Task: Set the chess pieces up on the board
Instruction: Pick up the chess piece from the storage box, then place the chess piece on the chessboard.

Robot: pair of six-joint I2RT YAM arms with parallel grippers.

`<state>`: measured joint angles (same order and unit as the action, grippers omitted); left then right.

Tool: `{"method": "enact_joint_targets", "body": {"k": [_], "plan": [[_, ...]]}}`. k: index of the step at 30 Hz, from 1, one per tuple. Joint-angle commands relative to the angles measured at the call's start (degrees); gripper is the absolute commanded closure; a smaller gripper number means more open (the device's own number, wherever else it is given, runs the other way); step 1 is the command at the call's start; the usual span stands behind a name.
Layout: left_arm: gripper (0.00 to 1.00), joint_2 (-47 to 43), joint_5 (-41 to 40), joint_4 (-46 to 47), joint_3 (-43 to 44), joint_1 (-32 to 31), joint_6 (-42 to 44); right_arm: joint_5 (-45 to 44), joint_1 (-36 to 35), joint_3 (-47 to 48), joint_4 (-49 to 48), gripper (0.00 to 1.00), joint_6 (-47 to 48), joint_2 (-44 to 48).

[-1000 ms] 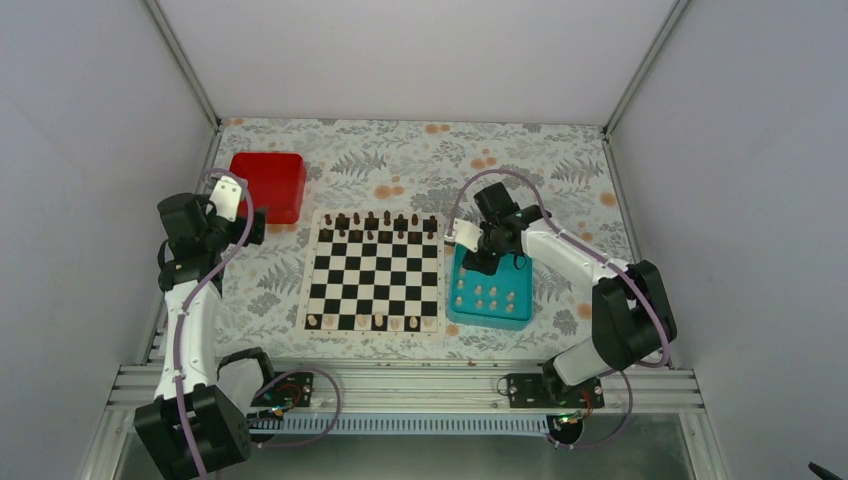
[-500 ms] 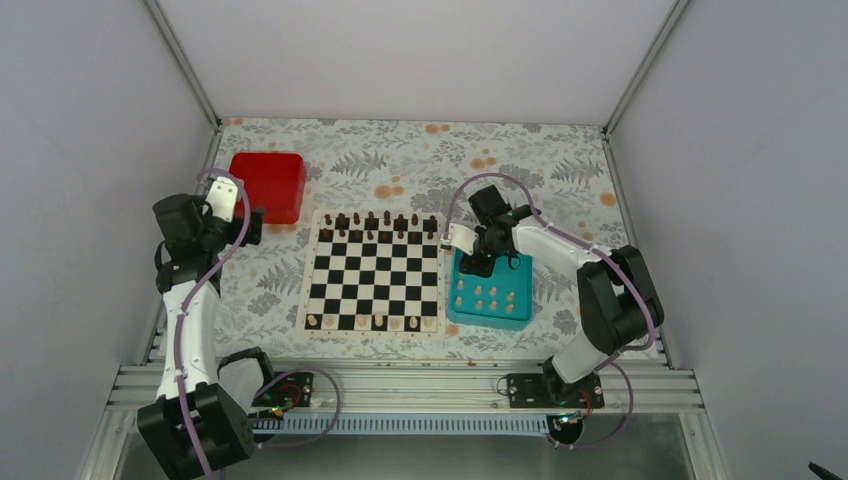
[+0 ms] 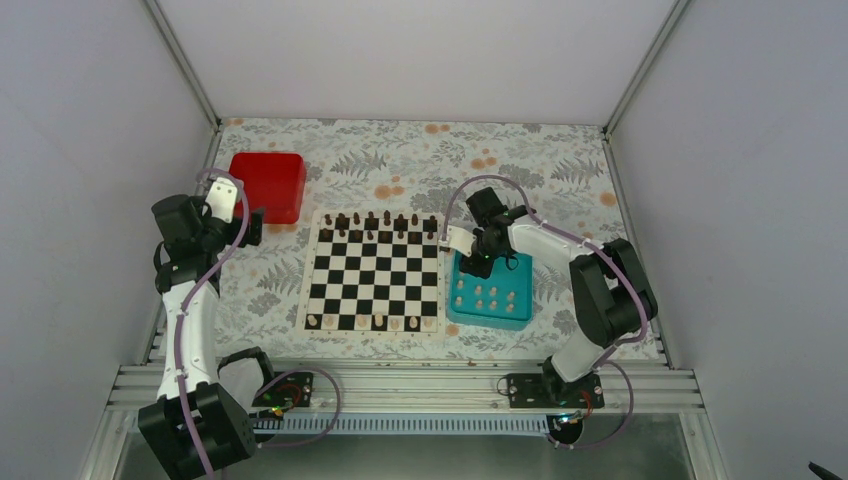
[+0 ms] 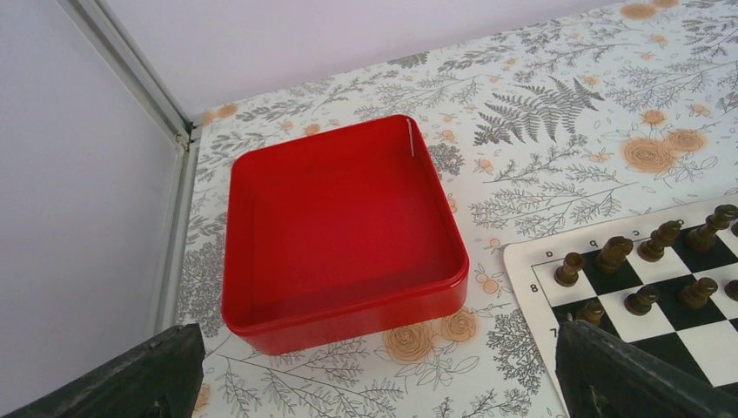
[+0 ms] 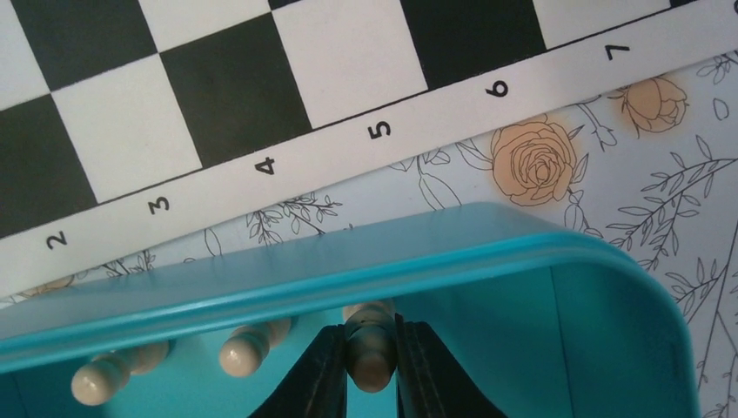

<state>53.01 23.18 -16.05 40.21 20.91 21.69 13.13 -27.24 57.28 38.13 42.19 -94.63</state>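
The chessboard [image 3: 372, 272] carries dark pieces [image 3: 385, 222] on its two far rows and several light pieces [image 3: 370, 322] on its near row. To its right, the teal tray [image 3: 490, 322] holds several light pieces [image 3: 492, 295]. My right gripper [image 3: 478, 262] reaches into the tray's far left corner. In the right wrist view this gripper [image 5: 372, 366] is shut on a light piece [image 5: 372, 348] just inside the teal rim [image 5: 261, 283]. My left gripper [image 3: 252, 228] hovers left of the board. Its fingers [image 4: 130, 383] stand wide open with nothing between them.
A red tray [image 4: 348, 309], with nothing in it, sits at the far left of the board. Two more light pieces [image 5: 244, 348] lie in the teal tray left of the held one. The board's numbered edge [image 5: 270, 165] runs just beyond the tray.
My right gripper has shifted slightly left and lower into the teal tray's corner, with the forearm swinging round. The left arm has hardly moved.
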Motion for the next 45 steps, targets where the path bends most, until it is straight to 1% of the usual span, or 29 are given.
{"method": "enact_joint_targets", "body": {"k": [1,6,12,15,18,23,31,38,45], "plan": [[0.0,-0.3,1.6,-0.4,-0.2,0.6,0.5,1.9,0.7,1.0,-0.3,0.88,0.4,1.1],[0.0,-0.3,1.6,-0.3,-0.1,0.6,0.4,2.1,1.2,3.1,4.1,0.94,0.8,4.4],[0.0,-0.3,1.3,-0.1,0.0,0.6,0.2,0.9,0.6,10.2,12.4,0.95,0.8,8.4],[0.0,-0.1,1.3,-0.2,0.0,0.6,0.2,0.9,-2.3,14.4,14.6,0.95,0.6,9.3],[0.0,-0.1,1.1,-0.1,-0.1,0.6,0.3,0.1,-7.5,17.9,15.0,0.94,-0.3,8.6],[0.0,0.0,0.9,-0.3,-0.1,0.6,0.3,-0.4,-17.8,22.7,14.2,0.94,-1.7,4.0],[0.0,0.2,1.0,-0.4,-0.2,1.1,0.5,-1.4,-32.0,30.0,14.7,0.93,-3.3,-8.4],[0.0,0.1,1.5,-0.4,-0.3,1.8,0.5,-2.9,-39.2,36.2,13.9,0.93,-3.8,-17.5],[0.0,0.0,2.4,-0.6,-0.3,2.4,0.6,-2.8,-42.5,41.2,14.2,0.93,-3.6,-23.7]]}}
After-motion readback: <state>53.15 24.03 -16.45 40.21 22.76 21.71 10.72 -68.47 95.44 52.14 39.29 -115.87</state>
